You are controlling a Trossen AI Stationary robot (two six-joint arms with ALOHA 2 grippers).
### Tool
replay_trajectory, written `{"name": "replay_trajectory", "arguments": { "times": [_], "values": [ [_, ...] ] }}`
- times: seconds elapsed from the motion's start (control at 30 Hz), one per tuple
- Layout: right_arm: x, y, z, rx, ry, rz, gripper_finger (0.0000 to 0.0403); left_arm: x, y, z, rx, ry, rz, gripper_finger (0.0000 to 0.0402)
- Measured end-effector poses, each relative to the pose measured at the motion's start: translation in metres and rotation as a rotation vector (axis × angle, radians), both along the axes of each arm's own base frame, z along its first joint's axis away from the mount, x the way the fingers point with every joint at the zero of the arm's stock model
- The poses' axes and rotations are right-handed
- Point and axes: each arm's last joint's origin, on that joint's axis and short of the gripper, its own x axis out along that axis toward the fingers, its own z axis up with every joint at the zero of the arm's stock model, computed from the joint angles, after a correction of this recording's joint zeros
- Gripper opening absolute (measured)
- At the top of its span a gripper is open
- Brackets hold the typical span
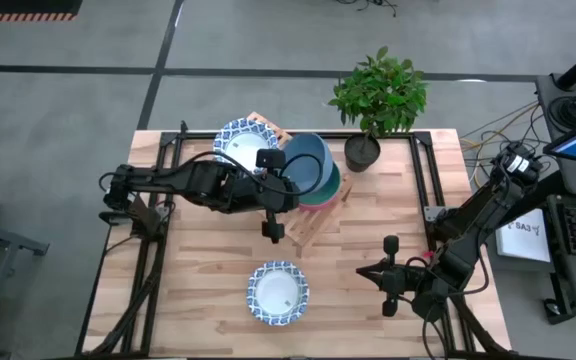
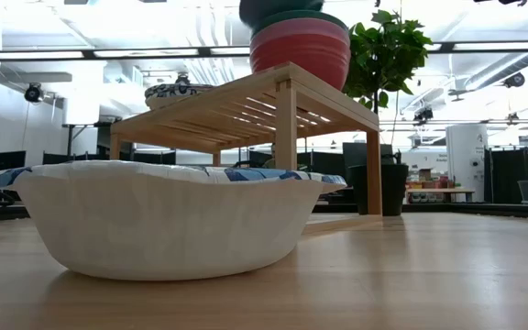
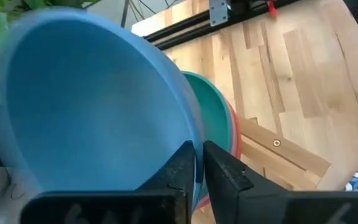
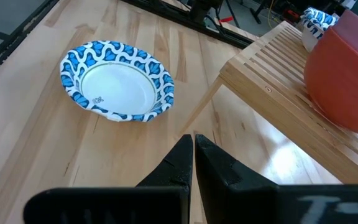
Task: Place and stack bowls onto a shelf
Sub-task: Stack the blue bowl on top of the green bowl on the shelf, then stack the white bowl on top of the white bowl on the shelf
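- Left gripper (image 3: 197, 163) clamped on blue bowl (image 3: 86, 99) rim, tilted over green bowl (image 3: 211, 111) nested in red bowl (image 2: 301, 48) on shelf (image 2: 246, 108).
- Right gripper (image 4: 193, 155) closed, empty, near patterned bowl (image 4: 117, 79) on table (image 1: 208, 250).

Bright, even illumination from ceiling light strips (image 2: 154, 52), blown out to white glare in the low view. Soft, short shadows beneath the shelf (image 1: 308, 222) and the patterned bowl on the table. Motion blur across the blue bowl (image 3: 92, 106) at close range; near patterned bowl (image 2: 168, 215) slightly soft, background sharper.

Tilted blue bowl (image 1: 306, 160) over stacked bowls on shelf (image 1: 313, 225); patterned bowl (image 1: 277, 292) on table.
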Motion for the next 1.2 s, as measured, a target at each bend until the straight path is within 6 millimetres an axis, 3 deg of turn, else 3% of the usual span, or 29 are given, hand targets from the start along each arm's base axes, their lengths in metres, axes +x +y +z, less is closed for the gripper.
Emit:
{"name": "replay_trajectory", "arguments": {
  "times": [0.5,0.7,0.83,1.03,1.2],
  "values": [
    [0.000,0.000,0.000,0.000,0.000,0.000,0.0009,0.002,0.003,-0.002,-0.007,-0.007,0.016,0.0070],
    [0.000,0.000,0.000,-0.001,0.000,0.000,0.0009,0.009,0.000,0.007,-0.124,-0.149,0.015,0.0079],
    [0.000,0.000,0.000,0.000,0.000,0.000,0.0009,0.014,-0.006,0.000,-0.226,-0.150,-0.040,0.0079],
    [0.000,0.000,0.000,0.000,0.000,0.000,0.0009,0.008,-0.026,-0.018,-0.414,-0.024,-0.078,0.0080],
    [0.000,0.000,0.000,0.000,0.000,0.000,0.0009,-0.008,-0.055,-0.044,-0.619,0.212,-0.057,0.0080]
  ]
}}
